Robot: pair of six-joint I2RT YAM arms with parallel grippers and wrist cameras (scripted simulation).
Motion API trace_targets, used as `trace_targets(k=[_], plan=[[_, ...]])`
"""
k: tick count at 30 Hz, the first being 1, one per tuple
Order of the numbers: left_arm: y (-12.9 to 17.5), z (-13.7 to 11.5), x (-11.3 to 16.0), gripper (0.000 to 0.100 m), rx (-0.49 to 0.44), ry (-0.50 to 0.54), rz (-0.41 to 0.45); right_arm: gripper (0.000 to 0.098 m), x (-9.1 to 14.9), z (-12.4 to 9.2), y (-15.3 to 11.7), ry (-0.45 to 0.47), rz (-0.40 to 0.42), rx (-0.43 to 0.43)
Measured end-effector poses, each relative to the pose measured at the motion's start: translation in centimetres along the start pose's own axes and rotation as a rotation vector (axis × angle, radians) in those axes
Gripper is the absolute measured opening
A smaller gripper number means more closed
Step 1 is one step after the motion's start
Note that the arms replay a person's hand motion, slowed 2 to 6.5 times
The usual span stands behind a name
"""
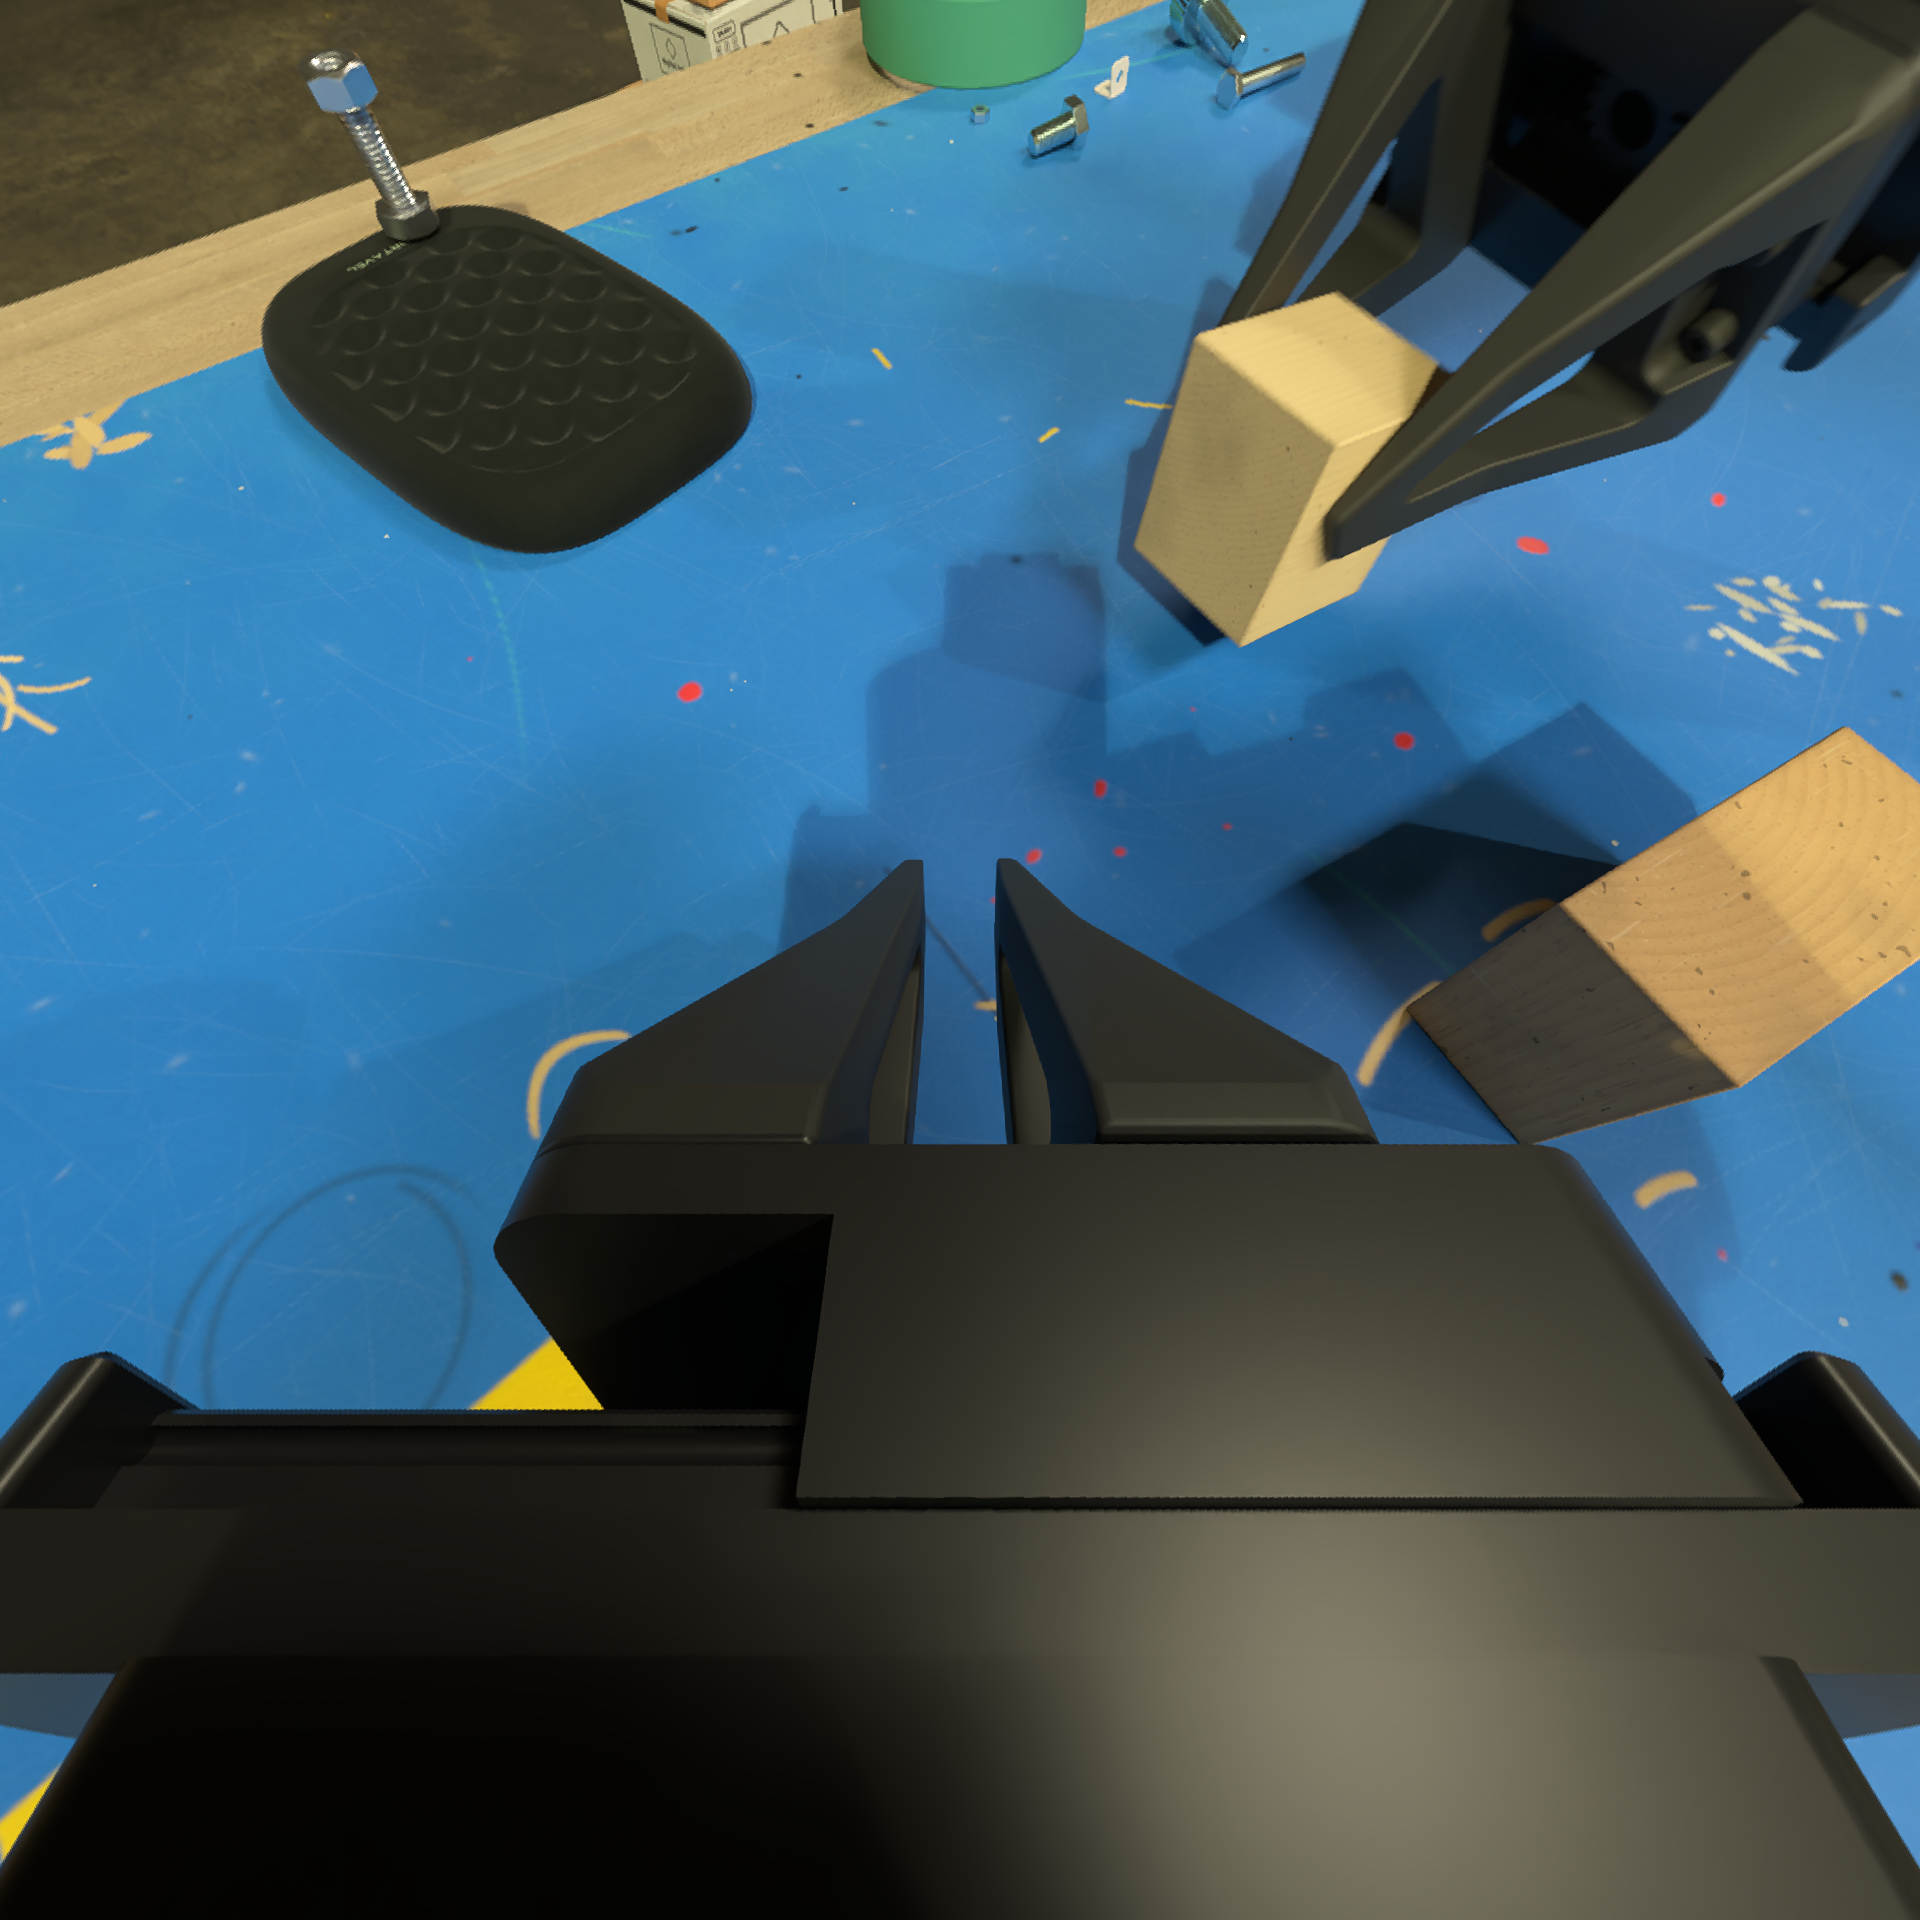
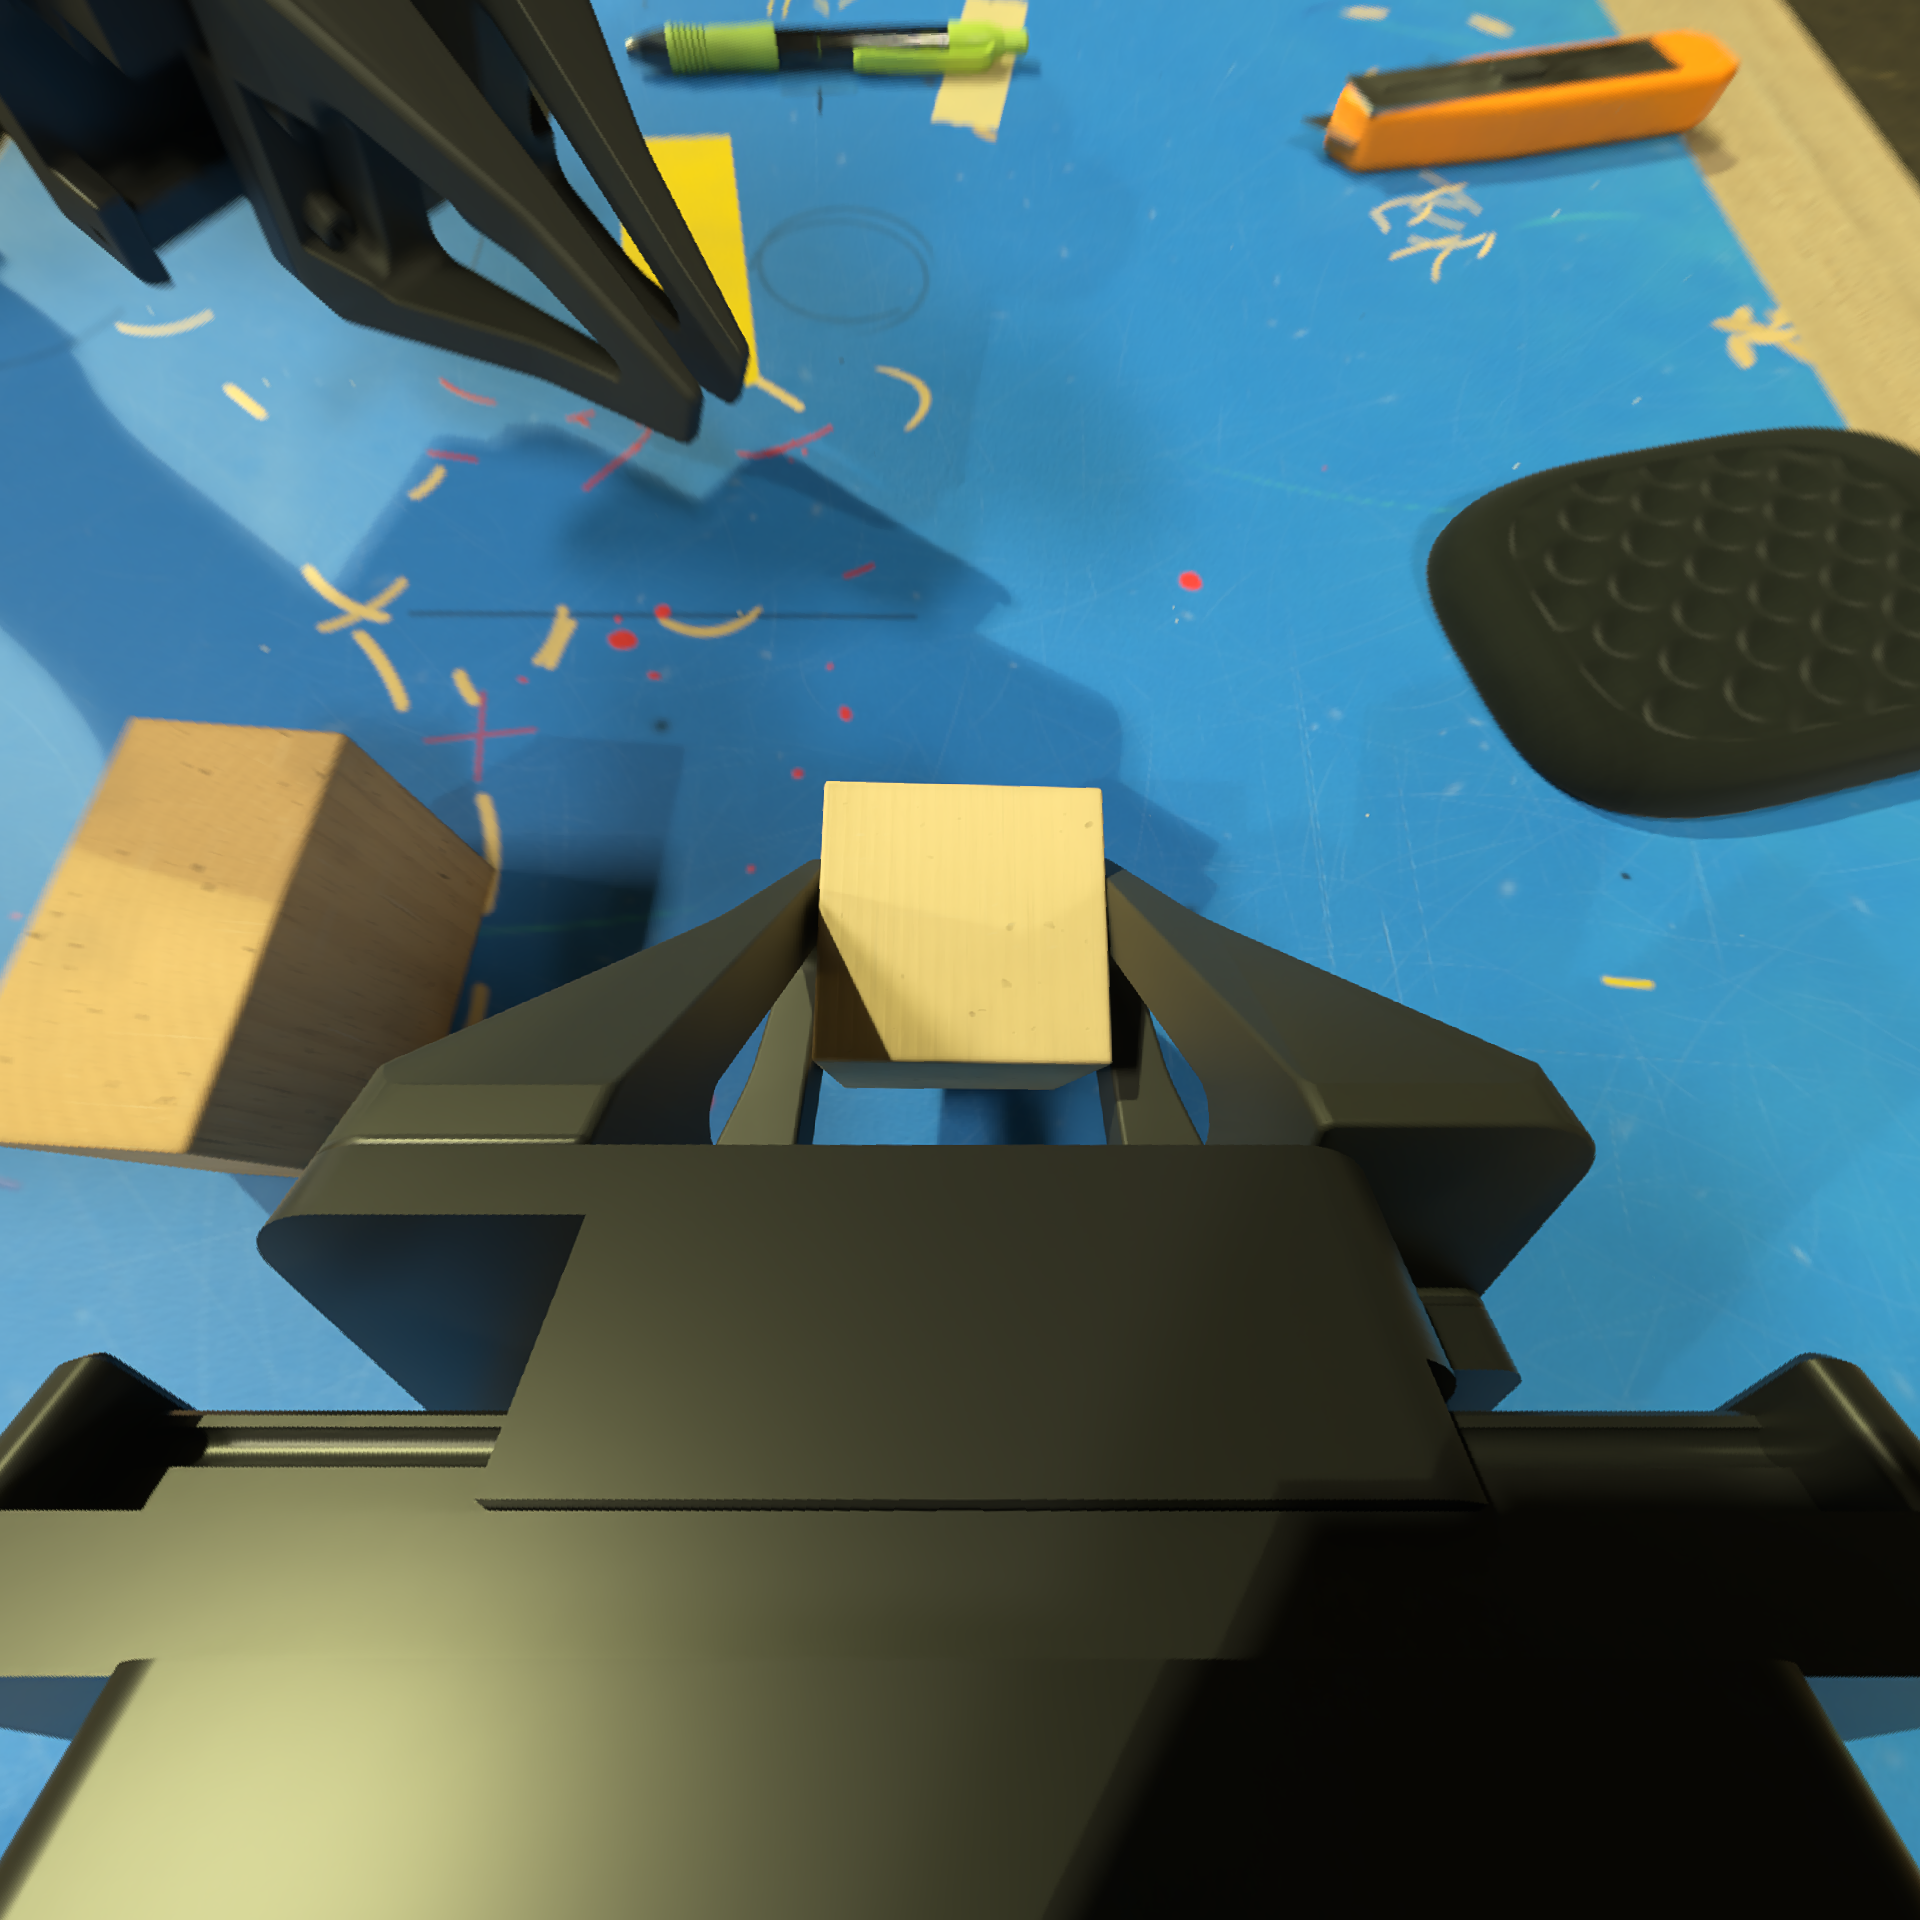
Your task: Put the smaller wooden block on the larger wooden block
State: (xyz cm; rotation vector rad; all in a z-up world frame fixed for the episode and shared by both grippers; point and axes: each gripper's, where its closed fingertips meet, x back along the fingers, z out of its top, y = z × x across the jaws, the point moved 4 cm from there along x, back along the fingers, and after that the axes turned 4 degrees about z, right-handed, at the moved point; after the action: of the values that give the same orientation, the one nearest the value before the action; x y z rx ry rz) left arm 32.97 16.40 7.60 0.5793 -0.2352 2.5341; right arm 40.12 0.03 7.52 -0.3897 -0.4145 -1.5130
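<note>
Now my right hand (image 2: 964, 914) pinches the small pale wooden block (image 2: 961, 935); releasing off-centre could tip it off the larger tan wooden block (image 2: 223, 945) at left. My left hand (image 1: 959, 883) idles, pressed nearly together.

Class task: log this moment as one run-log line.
right gripper: jaws shut on smaller pale wooden block, lifted | left gripper: empty, jaws nearly shut | larger tan wooden block: on blue mat, uncovered

Smaller wooden block (image 2: 961, 925) right of larger wooden block (image 2: 223, 935), ridged pad (image 2: 1704, 623) farther right
</note>
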Motion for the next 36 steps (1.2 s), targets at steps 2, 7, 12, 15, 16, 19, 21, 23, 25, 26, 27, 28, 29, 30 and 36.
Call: trace_targets(k=[2, 7, 12, 15, 16, 19, 21, 23, 25, 26, 27, 28, 29, 30, 36], plan=[[-0.1, 0.0, 0.1, 0.011, 0.008, 0.004, -0.002, 0.0404, 0.7, 0.7, -0.7, 0.027, -0.024, -0.004], [-0.2, 0.0, 0.1, 0.011, 0.020, 0.011, -0.005, 0.0404, 2.5, 2.6, -2.8, 0.119, -0.058, -0.045], [-0.2, 0.0, 0.2, 0.012, 0.022, 0.012, -0.008, 0.0404, 3.3, 3.5, -5.4, 0.164, -0.052, -0.104], [-0.2, 0.0, 0.2, 0.012, 0.023, 0.012, -0.009, 0.0404, 3.3, 3.3, -7.1, 0.152, -0.058, -0.109], [-0.2, 0.0, 0.2, 0.012, 0.023, 0.012, -0.009, 0.0404, 3.2, 3.2, -7.6, 0.144, -0.062, -0.109], [-0.2, 0.0, 0.2, 0.012, 0.027, 0.012, -0.010, 0.0404, 3.2, 2.9, -8.9, 0.122, -0.078, -0.107], [-0.3, 0.0, 0.2, 0.012, 0.028, 0.013, -0.010, 0.0404, 3.2, 2.8, -9.6, 0.112, -0.089, -0.103], [-0.3, 0.0, 0.2, 0.012, 0.029, 0.013, -0.010, 0.0404, 3.2, 2.8, -10.2, 0.106, -0.092, -0.099], [-0.3, 0.0, 0.2, 0.012, 0.029, 0.013, -0.010, 0.0404, 3.2, 3.0, -10.7, 0.104, -0.088, -0.093], [-0.3, 0.0, 0.2, 0.012, 0.029, 0.013, -0.010, 0.0404, 3.1, 3.1, -10.9, 0.104, -0.084, -0.089], [-0.3, 0.0, 0.2, 0.012, 0.029, 0.013, -0.010, 0.0404, 3.1, 3.2, -11.1, 0.104, -0.080, -0.084], [-0.3, 0.0, 0.2, 0.012, 0.029, 0.013, -0.010, 0.0404, 3.0, 3.3, -11.2, 0.104, -0.076, -0.080], [-0.3, 0.0, 0.2, 0.012, 0.029, 0.013, -0.010, 0.0404, 2.9, 3.4, -11.4, 0.103, -0.072, -0.077], [-0.3, 0.0, 0.2, 0.012, 0.029, 0.013, -0.010, 0.0404, 2.8, 3.5, -11.5, 0.102, -0.068, -0.075], [-0.3, -0.1, 0.2, 0.012, 0.027, 0.007, -0.006, 0.0404, 2.1, 3.3, -12.0, 0.079, -0.061, -0.078]])
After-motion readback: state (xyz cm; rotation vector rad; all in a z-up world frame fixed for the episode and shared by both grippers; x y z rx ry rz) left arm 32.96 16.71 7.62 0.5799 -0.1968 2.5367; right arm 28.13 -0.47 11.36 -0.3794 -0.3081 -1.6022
